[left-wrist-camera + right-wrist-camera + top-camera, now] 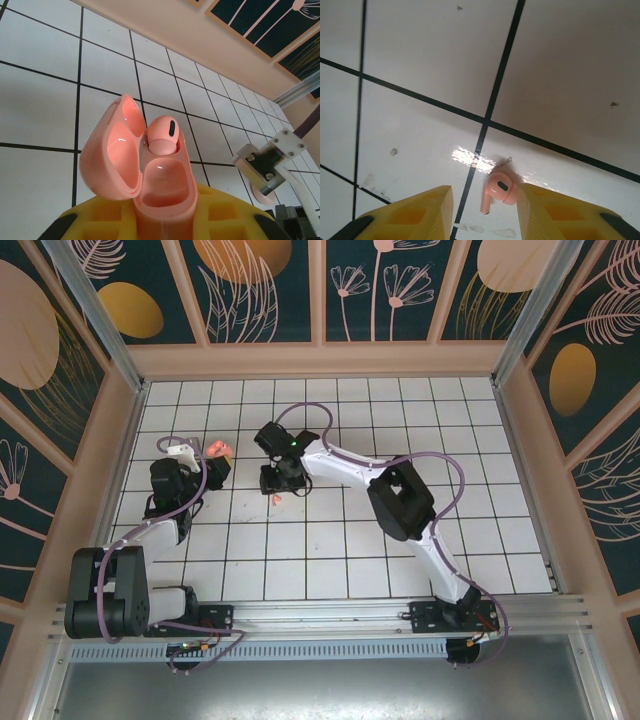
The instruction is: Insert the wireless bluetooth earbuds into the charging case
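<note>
Halfway there: one bud in, one to go

From the top, the left gripper (207, 468) pinches the case (219, 450) over the left part of the desk (420, 420). The right gripper (283, 485) hangs low over the loose bud (275, 499). That bud lies on the desk, well apart from the case.

On the left wrist view, the case is open. Its lid (112, 150) swings off to the left. The case stands tall out of the gripper, with its mouth facing away from it. The tucked bud (162, 134) sits in the far hole, round head showing. The near hole (162, 182) is empty.

On the right wrist view, the gripper is spread. The loose bud lies flat between its fingers (410, 215), closer to the right one. I cannot tell if they touch. Its round head is on top, and its stem points down and a bit left, toward the camera. I think this bud has to be picked up and put in the empty hole, and then the job is done.
</note>
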You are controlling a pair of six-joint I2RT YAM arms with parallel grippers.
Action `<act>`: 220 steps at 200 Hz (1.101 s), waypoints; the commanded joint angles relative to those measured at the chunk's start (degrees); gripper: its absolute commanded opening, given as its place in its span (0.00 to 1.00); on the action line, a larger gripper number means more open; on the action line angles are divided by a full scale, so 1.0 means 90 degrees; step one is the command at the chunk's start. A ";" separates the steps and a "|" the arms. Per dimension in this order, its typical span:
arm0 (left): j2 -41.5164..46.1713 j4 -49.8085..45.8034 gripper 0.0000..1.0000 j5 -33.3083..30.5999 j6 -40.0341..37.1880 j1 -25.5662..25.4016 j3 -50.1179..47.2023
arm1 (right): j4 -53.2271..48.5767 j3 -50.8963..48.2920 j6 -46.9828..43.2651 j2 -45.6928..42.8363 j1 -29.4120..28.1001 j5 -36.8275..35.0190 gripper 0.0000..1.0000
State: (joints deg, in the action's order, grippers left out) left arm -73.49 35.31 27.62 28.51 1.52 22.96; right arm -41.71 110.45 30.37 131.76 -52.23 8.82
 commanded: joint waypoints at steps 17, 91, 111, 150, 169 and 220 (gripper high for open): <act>0.0065 0.0022 0.18 0.0022 -0.0198 0.0049 0.0151 | -0.0485 0.0296 0.0131 0.0269 -0.0047 -0.0231 0.40; 0.0100 -0.0007 0.18 0.0002 -0.0209 0.0046 0.0120 | -0.0431 0.0315 0.0144 0.0476 -0.0088 -0.0106 0.39; 0.0114 -0.0013 0.18 0.0008 -0.0209 0.0052 0.0115 | -0.0401 0.0279 0.0141 0.0521 -0.0085 -0.0121 0.37; 0.0159 -0.0065 0.18 -0.0012 -0.0233 0.0047 0.0115 | -0.0348 0.0286 0.0173 0.0555 -0.0098 -0.0081 0.33; 0.0178 -0.0085 0.18 -0.0022 -0.0248 0.0048 0.0115 | -0.0372 0.0277 0.0185 0.0527 -0.0100 -0.0119 0.32; 0.0246 -0.0167 0.18 -0.0026 -0.0287 0.0046 0.0111 | -0.0192 0.0021 0.0209 0.0349 -0.0126 -0.0228 0.28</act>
State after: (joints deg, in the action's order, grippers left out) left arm -72.82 34.46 27.59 27.42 1.56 22.96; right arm -43.90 111.74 30.96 135.24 -52.62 8.40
